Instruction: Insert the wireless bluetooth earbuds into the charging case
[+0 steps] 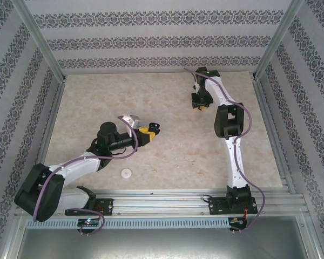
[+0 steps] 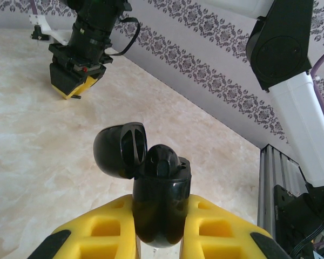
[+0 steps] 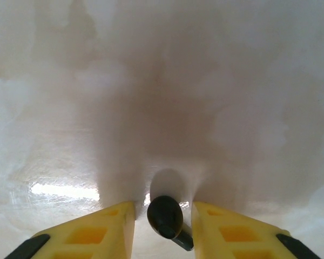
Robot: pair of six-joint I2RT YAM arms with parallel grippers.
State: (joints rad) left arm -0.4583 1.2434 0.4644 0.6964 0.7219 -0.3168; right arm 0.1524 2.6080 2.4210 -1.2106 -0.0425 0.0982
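My left gripper (image 2: 162, 224) is shut on the black charging case (image 2: 162, 199) and holds it upright above the table. The case's lid (image 2: 119, 151) is swung open to the left. One black earbud (image 2: 161, 159) sits in the top of the case. In the top view this gripper (image 1: 151, 130) is left of the table's middle. My right gripper (image 3: 163, 208) is down at the tabletop a little right of the table's middle (image 1: 201, 106). A second black earbud (image 3: 164, 215) lies between its yellow fingers (image 3: 113, 229), with a gap showing on the left side. The jaws are open around it.
A small white round piece (image 1: 127, 173) lies near the front edge, by the left arm. Patterned walls (image 1: 151, 43) and metal posts close in the beige table (image 1: 173, 151). The right arm's gripper (image 2: 73, 89) shows far off in the left wrist view.
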